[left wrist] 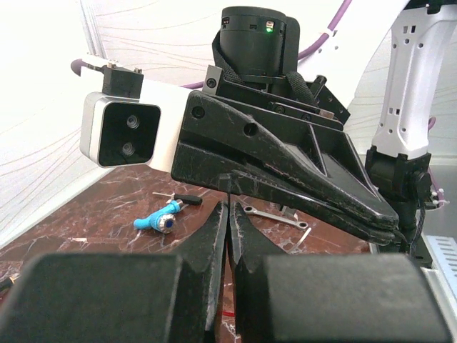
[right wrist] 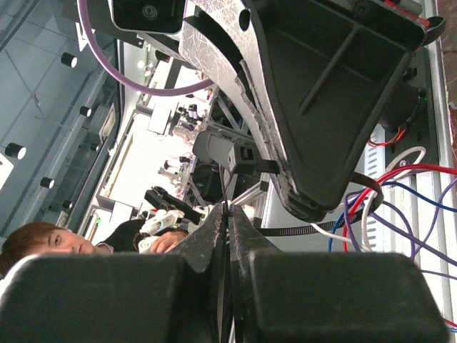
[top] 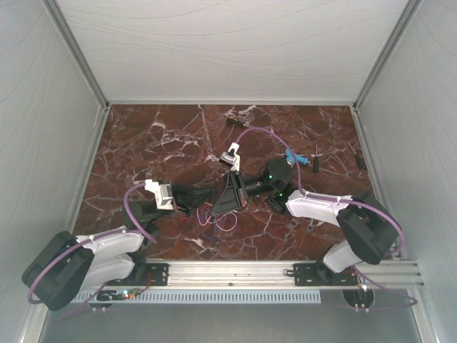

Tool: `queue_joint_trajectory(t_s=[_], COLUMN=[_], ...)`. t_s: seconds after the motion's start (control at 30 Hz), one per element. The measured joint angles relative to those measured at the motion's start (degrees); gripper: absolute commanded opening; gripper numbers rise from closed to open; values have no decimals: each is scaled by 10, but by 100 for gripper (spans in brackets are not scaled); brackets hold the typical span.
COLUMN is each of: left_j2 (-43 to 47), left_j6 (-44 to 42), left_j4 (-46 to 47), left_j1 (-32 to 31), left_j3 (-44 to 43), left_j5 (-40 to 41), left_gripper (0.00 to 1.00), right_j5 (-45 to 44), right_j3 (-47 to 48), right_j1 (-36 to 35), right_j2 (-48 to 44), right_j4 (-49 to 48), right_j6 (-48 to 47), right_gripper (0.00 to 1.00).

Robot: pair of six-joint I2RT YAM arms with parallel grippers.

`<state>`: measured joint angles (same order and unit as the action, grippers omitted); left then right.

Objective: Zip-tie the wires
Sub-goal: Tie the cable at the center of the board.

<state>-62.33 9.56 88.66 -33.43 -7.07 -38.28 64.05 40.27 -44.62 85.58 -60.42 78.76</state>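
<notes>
Beside L tool, wires sit near R tool.

Overhead top cam; wrist cams close, facing each other.

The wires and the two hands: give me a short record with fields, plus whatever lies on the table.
wires: thin purple, red and whitish loops, hanging above the marble table, centre, toward the near edge
left hand: shut, close to the right hand
right hand: shut, beside the wires
held: cannot tell
other: blue-handled tool, right rear
</notes>
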Motion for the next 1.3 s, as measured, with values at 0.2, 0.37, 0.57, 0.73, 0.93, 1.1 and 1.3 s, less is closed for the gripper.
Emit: queue_joint_trajectory(t_s=[0.2,0.37,0.57,0.73,0.93,1.1,1.3], left_j2=[0,0,0,2,2,5,12], left_j6=[0,0,0,0,-2,-4,-4], left_j4=[0,0,0,0,0,0,0], left_j1=[0,0,0,0,0,0,0], left_j3=[0,0,0,0,0,0,0], left_j5=[2,4,4,8,12,12,7], left_gripper=[0,0,0,0,0,0,0], right_j5=[0,-1,-2,-2,-3,-3,-5], right_j3=[0,0,0,0,0,0,0], right_j1=[0,0,-1,-3,-5,-5,-5], right_j2=[0,0,0,0,0,0,0], right_j4=[0,0,0,0,0,0,-2], right_j6=[0,0,0,0,0,2,10], right_gripper=[0,0,0,0,0,0,0])
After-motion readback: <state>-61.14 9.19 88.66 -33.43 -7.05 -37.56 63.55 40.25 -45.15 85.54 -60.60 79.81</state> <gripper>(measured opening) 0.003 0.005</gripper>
